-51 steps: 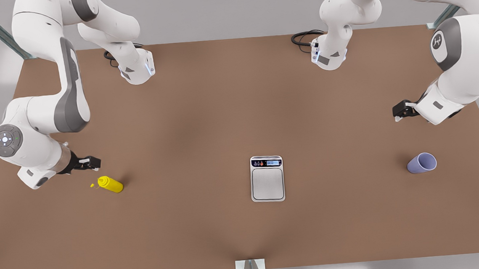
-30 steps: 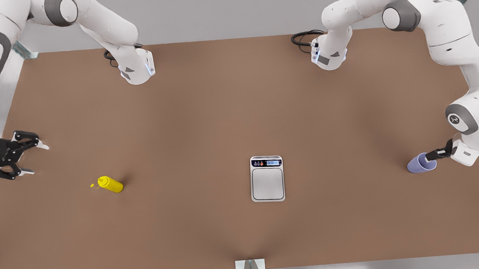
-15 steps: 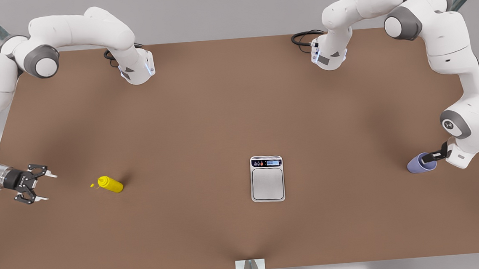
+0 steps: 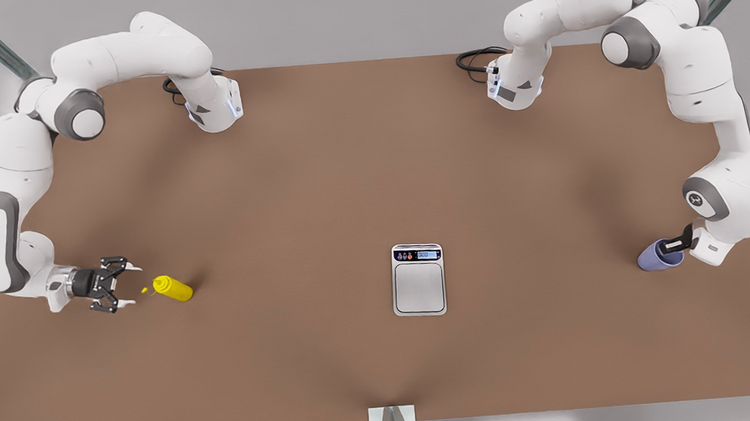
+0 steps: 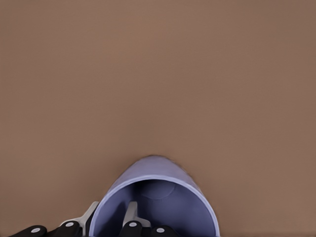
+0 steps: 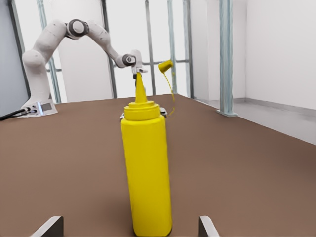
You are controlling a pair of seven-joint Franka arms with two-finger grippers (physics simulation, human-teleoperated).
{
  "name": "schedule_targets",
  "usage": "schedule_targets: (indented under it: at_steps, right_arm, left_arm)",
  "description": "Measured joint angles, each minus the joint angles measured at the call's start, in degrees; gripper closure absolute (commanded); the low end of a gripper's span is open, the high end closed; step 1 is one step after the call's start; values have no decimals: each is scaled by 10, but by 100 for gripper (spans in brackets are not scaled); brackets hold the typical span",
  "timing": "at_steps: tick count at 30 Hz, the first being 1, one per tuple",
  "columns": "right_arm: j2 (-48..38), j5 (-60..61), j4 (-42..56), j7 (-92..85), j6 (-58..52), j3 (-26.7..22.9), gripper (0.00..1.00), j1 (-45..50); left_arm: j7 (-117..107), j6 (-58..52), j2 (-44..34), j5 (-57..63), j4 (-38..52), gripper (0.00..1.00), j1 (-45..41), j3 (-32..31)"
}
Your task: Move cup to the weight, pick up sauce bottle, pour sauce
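The yellow sauce bottle [image 4: 172, 289] [image 6: 146, 168] stands upright at the front view's left, nozzle up, its small cap hanging off on a tether. My right gripper [image 4: 129, 286] [image 6: 128, 226] is level with it and open. One of its fingertips [image 6: 49, 226] shows on each side of the bottle, a short way off it. The lavender cup [image 4: 654, 257] [image 5: 155, 197] stands at the front view's right. My left gripper [image 4: 671, 244] [image 5: 111, 211] is at its mouth, one finger inside the rim and one outside. The scale [image 4: 418, 287] lies flat between them.
The brown table [image 4: 321, 194] carries the two arm bases [image 4: 215, 109] at the back, each with a black cable. A small bracket [image 4: 392, 415] sits at the front edge. The table's side edges run close behind both grippers.
My right gripper has swung in from the table's edge to just short of the bottle. My left gripper came down to the cup's rim and has settled there. Bottle, cup and scale stayed put.
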Motion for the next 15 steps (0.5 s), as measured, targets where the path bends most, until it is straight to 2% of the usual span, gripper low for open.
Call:
schedule_targets:
  at_steps: [3, 11, 15]
  right_arm:
    - [9, 1, 0, 1, 1, 1, 0, 7]
    - [13, 2, -9, 0, 17, 1, 0, 24]
    - [16, 9, -9, -1, 36, 1, 0, 26]
  left_arm:
    - [-1, 0, -1, 0, 0, 79, -2, 0]
    - [-4, 0, -3, 4, 8, 79, -17, -2]
    - [-6, -53, -69, 20, 8, 79, -70, -4]
